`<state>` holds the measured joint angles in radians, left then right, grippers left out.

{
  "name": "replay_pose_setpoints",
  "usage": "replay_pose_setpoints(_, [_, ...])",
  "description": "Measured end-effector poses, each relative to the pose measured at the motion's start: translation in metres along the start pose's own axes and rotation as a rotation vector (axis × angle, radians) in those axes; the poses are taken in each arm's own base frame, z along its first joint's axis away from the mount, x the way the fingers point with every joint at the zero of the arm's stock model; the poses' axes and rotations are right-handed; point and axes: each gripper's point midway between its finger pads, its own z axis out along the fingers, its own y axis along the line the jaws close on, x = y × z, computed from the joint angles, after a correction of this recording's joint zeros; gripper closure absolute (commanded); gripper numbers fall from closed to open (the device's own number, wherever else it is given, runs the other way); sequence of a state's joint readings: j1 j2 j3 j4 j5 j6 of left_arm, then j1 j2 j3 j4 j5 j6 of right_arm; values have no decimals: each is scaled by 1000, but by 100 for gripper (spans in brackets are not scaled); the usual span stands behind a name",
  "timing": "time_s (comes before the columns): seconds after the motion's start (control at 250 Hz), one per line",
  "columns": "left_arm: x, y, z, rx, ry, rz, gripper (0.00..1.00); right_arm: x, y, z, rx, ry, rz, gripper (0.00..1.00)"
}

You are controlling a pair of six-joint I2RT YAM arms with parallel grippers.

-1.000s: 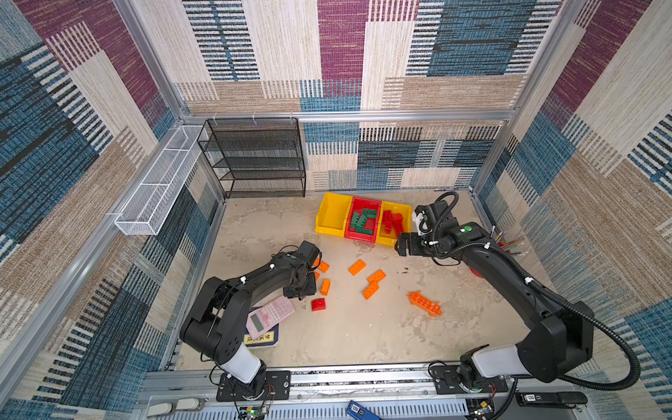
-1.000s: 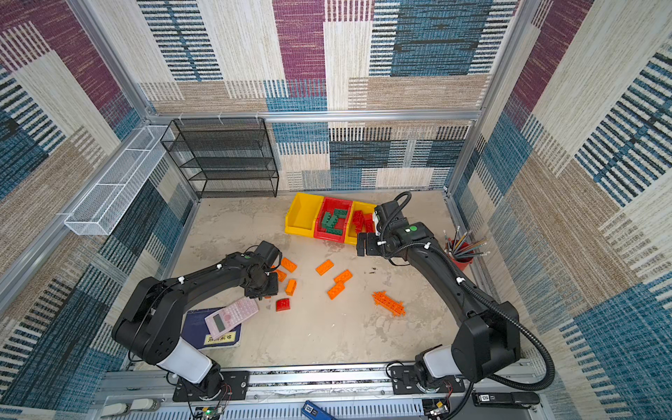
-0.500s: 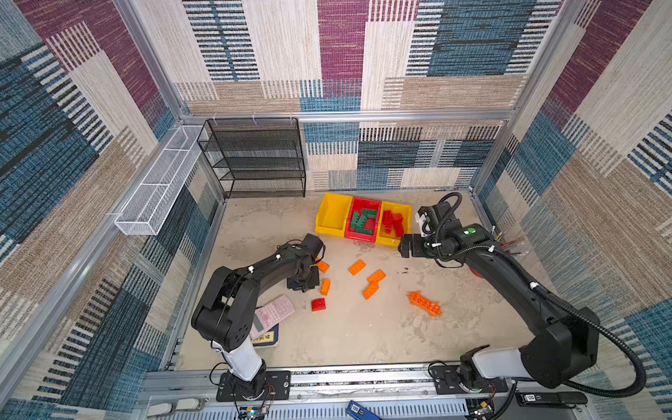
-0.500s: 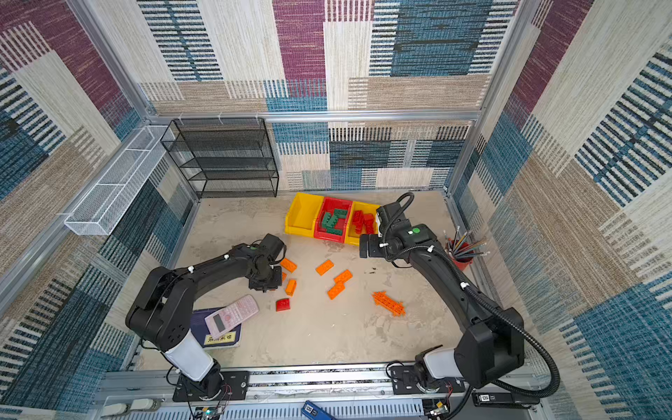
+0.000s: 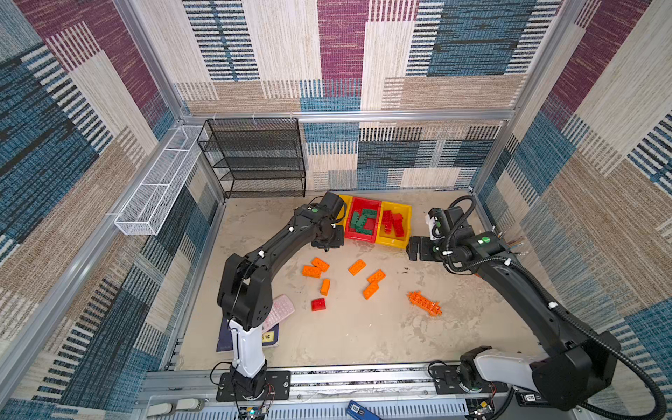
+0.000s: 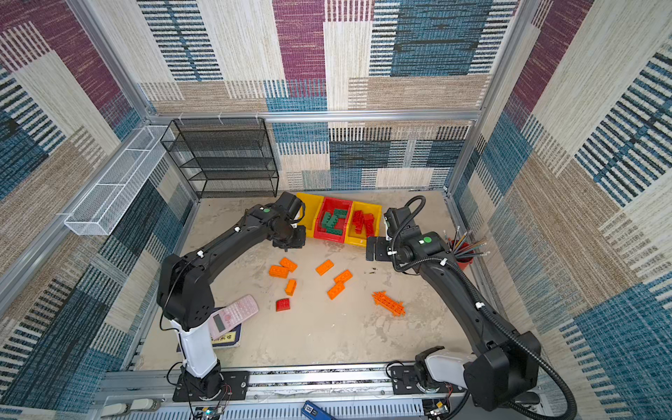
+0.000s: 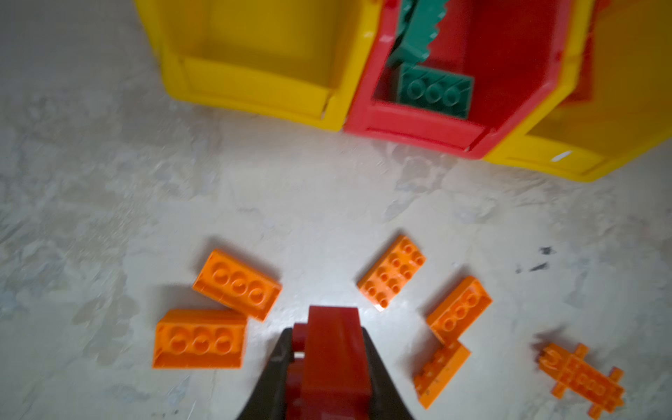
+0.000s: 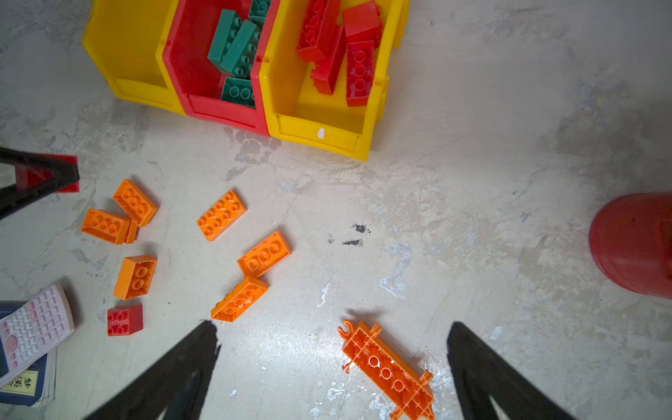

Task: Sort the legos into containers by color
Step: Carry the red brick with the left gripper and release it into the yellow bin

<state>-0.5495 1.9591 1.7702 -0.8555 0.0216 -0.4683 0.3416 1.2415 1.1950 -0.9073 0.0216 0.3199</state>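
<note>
Left gripper (image 5: 328, 240): jaws now clenched on a red brick (image 7: 332, 356). The left wrist view shows it pinched between them, clear of the surface (image 5: 363, 334).

Versus a second ago: then this arm sat low among the orange bricks (image 5: 357, 267) with its jaws only partly closed. Now it is raised and carried forward to just in front of the left yellow bin (image 7: 254, 91), which looks empty. So the pick is done and the carry is under way.

The red bin (image 8: 218, 109) holds green bricks (image 8: 236, 47). The right yellow bin (image 8: 320, 134) holds the red ones, so I judge that is where this brick belongs. From here the arm must cross over the red bin to reach it.

Right gripper (image 8: 332, 329): jaws spread wide, holding nothing, hanging above the lattice piece (image 8: 387, 371). It has shifted only slightly since the earlier frame.

Left on the surface: six orange bricks, the lattice piece and a second red brick (image 5: 318, 304) near the calculator (image 6: 234, 314). No orange is binned yet.
</note>
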Motion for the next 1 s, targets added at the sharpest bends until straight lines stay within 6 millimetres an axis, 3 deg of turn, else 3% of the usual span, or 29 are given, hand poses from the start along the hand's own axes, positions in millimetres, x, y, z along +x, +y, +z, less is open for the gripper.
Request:
replay_pose_setpoints(0.208, [-33,-58,17,191,-20,3,88,3,-5,-9,2,-23,35,0])
replay_pose_setpoints(0.6, [-83,-142,55,589,-125,-162,87,9,-8,-16,-5,-41,70,0])
replay_pose_setpoints(0.756, [-103,-168,63,693,-185,-201,86,8,-9,-19,-6,-53,81,0])
replay_pose_setpoints(1.004, [-119,-199,74,741,-239,-187,84,8,-15,-25,7,-76,95,0])
